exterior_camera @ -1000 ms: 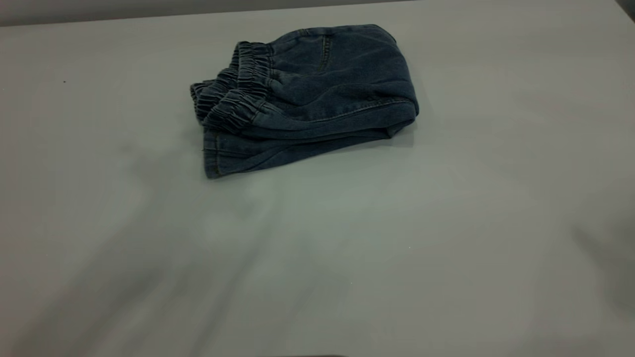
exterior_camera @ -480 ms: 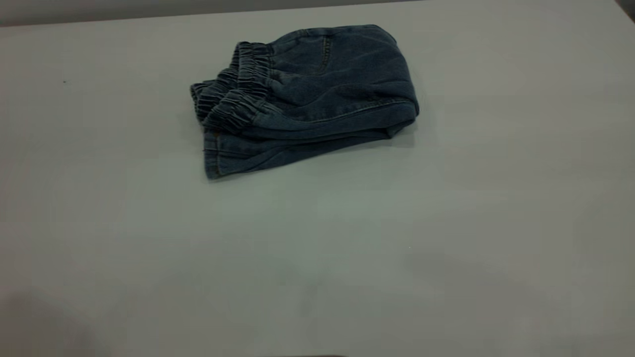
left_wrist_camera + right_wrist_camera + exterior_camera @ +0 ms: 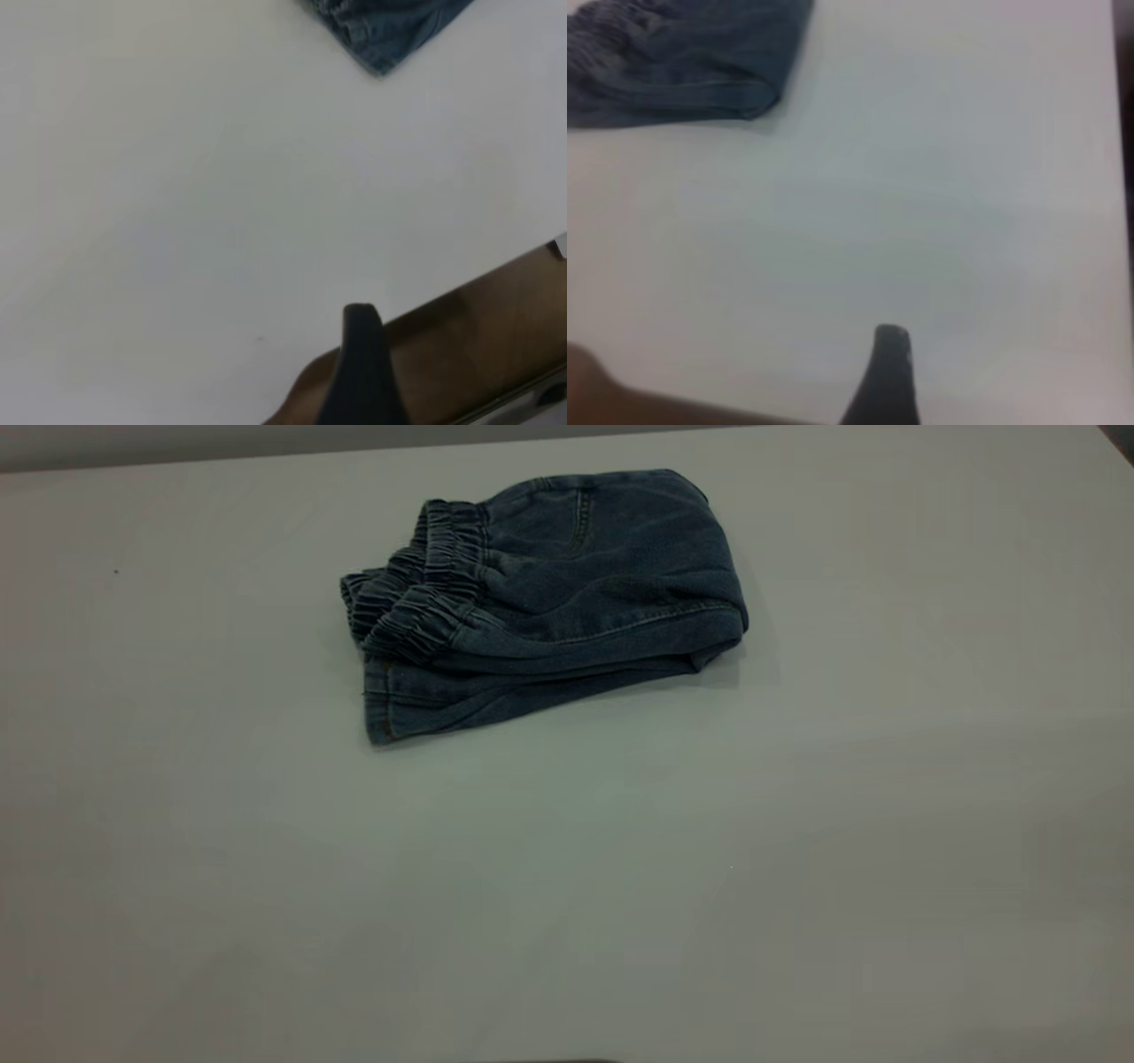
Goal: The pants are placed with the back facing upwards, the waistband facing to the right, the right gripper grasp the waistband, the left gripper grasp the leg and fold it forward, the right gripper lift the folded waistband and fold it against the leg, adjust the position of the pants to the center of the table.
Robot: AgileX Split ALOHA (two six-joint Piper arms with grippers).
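Now the short faded-blue denim pants [image 3: 549, 602] lie folded into a compact bundle on the wide pale grey table [image 3: 620, 868], toward its far side, with the gathered elastic waistband [image 3: 416, 602] stacked at the bundle's left end in the exterior view. Neither gripper touches the denim. Each wrist view shows only one dark fingertip over bare tabletop, well apart from the pants, so I cannot tell the fingers' state.
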